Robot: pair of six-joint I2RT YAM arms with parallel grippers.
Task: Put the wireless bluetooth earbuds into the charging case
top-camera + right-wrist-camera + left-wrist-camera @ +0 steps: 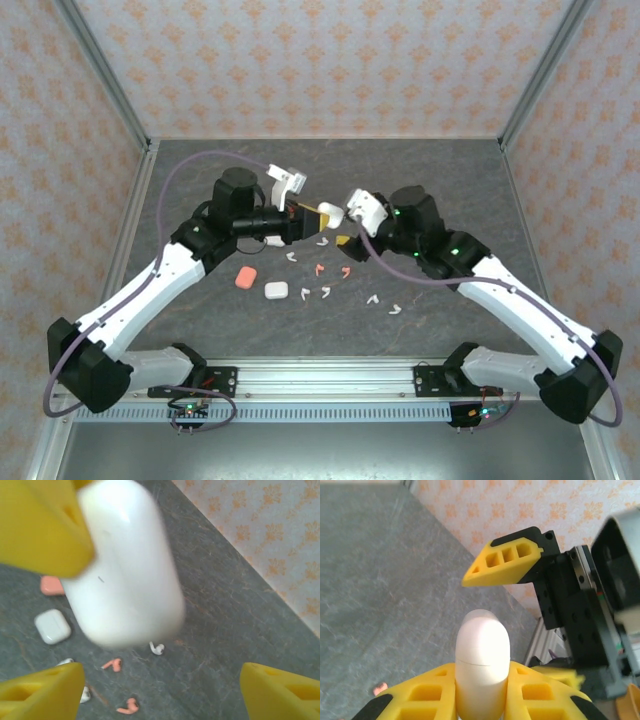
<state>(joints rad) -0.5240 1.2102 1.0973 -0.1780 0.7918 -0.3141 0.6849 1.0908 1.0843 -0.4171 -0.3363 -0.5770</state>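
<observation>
Left hand (481,692) tight around a smooth white pill-shaped charging case (482,650), faint lid seam; right hand (162,680) wide open.

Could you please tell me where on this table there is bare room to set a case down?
The far strip of table below the back wall is bare, as is the near strip between the earbuds and the rail. The middle is crowded: scattered earbuds, a coral case, a white case.
</observation>
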